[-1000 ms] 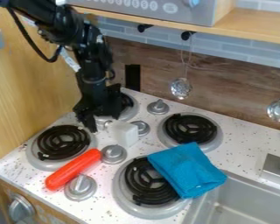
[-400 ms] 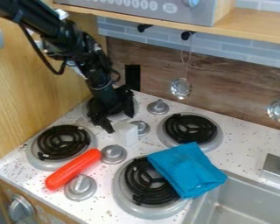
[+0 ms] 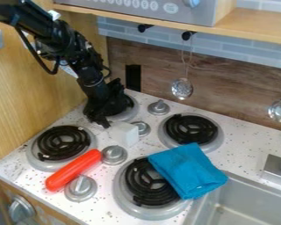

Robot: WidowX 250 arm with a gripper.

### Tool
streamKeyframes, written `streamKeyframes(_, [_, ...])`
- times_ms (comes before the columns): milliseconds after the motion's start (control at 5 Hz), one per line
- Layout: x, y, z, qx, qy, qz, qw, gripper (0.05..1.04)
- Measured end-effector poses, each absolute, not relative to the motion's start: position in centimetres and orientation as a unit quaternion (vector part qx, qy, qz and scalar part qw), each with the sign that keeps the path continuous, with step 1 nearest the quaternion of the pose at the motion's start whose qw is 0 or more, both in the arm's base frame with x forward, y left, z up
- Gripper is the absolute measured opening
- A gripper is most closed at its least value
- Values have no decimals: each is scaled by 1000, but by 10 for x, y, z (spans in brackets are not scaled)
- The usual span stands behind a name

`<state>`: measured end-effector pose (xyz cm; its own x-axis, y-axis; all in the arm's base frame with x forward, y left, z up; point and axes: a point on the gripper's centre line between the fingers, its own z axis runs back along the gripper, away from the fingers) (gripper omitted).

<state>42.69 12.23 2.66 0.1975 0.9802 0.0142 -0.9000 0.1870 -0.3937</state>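
Note:
The black gripper (image 3: 103, 118) hangs over the front edge of the back-left burner, left of the middle of the view. Just below and right of it, a white block (image 3: 125, 134) stands on the speckled stovetop, close to the gripper; whether they touch I cannot tell. A red-orange cylinder (image 3: 73, 170) lies slantwise between the front-left burner and the knobs. The folded blue cloth (image 3: 188, 169) partly covers the front-right burner (image 3: 128, 200).
Metal knobs (image 3: 159, 107) stand between the burners. The back-right burner (image 3: 191, 131) is to the block's right, and a sink (image 3: 239, 204) is at lower right. Ladles (image 3: 181, 88) hang on the back wall beneath a wooden shelf (image 3: 254, 26). A wooden panel (image 3: 37, 96) borders the left.
The gripper first moved right, coming beside the white block, then slightly back left and up. Block, cylinder and cloth have stayed where they were.

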Motion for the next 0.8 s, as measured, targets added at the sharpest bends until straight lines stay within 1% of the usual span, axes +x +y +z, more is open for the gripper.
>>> streamKeyframes(400, [426,129,15,-106,-70,664,737,1005])
streamKeyframes(600, [425,129,13,-89,-38,667,739,1005])
streamKeyframes(800, [425,126,13,-94,-35,668,737,1005])
